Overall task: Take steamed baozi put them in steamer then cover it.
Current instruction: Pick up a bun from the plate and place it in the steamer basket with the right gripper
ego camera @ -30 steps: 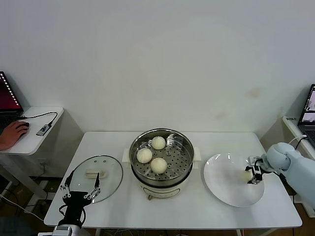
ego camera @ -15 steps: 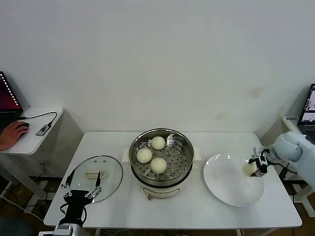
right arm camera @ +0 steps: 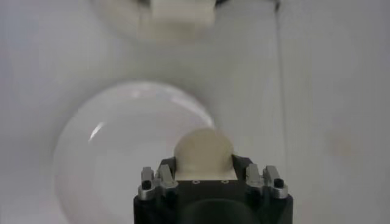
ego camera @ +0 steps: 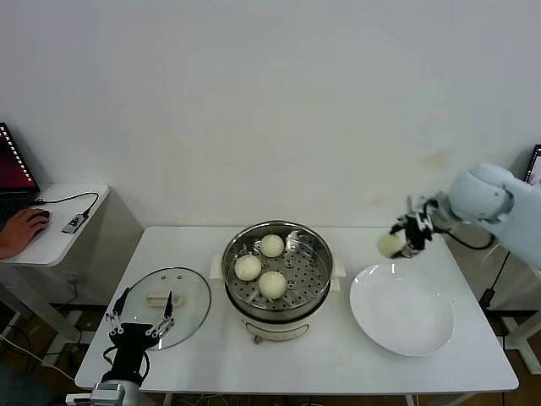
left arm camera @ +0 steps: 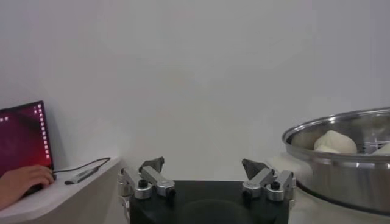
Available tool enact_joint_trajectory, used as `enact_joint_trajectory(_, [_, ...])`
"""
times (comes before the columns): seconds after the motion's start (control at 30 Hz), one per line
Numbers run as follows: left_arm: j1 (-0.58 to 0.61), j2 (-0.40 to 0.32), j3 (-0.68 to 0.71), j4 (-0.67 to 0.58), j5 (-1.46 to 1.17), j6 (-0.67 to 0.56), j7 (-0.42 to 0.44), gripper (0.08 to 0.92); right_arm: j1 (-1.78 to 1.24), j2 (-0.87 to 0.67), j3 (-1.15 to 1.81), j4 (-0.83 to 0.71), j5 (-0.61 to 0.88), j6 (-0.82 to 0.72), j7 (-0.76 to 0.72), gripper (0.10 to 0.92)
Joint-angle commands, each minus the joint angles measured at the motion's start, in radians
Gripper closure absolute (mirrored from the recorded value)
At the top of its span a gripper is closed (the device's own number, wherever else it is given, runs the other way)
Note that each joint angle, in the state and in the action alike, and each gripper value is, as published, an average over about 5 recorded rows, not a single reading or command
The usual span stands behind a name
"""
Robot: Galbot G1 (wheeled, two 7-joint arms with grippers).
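The fingers of the right gripper [ego camera: 402, 238] are clamped on one steamed baozi [ego camera: 391, 244], a smooth cream-white bun that bulges out from between them. In the right wrist view the same bun [right arm camera: 203, 150] sits tight against the gripper body [right arm camera: 209, 176], with the white plate [right arm camera: 116, 152] spread beneath it. Gripper and bun hang in the air above the counter [ego camera: 194, 254], over the gap between the plate's far rim [ego camera: 372, 321] and the steamer [ego camera: 314, 298], closer to the plate. The plate lies flat on the counter to the right of the steamer.

The steamer stands at the middle of the counter, a shiny steel pot on a cream-white base, uncovered. Three more buns rest on its perforated tray: one toward the back [ego camera: 271, 245], one on the left [ego camera: 248, 267], and one toward the front [ego camera: 272, 284]. They lie near each other; whether they touch cannot be told.

The left gripper [ego camera: 139, 326] hovers high at the counter's front left, its fingers spread wide apart and holding nothing, as the left wrist view also shows [left arm camera: 204, 170]. In the head view it overlaps the near edge of the glass lid [ego camera: 190, 298], which lies flat on the counter just left of the steamer, with its cream handle [ego camera: 159, 297] facing up.
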Motion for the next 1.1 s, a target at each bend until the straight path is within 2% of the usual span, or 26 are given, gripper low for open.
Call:
enact_joint_trajectory(0.03, [-0.005,0.001,-0.002,0.003,-0.004,0.002,0.0,0.177,0.26,0.184,-0.212,0.057,0.255,-0.147,0.082,0.44])
enact_joint_trajectory(0.33, [-0.014,-0.005,-0.004,0.018,-0.01,0.002,0.0,0.177,0.214,0.375,-0.203,0.011,0.391,-0.216,0.201,0.44])
enact_joint_trajectory(0.63, [-0.017,-0.007,-0.016,0.023,-0.021,-0.001,0.0,0.177,0.091,0.497,-0.182,-0.101,0.35,-0.218,0.238,0.433])
enact_joint_trajectory(1.1, [-0.02,-0.004,-0.022,0.033,-0.029,-0.003,0.0,0.177,-0.041,0.524,-0.159,-0.198,0.251,-0.217,0.226,0.431])
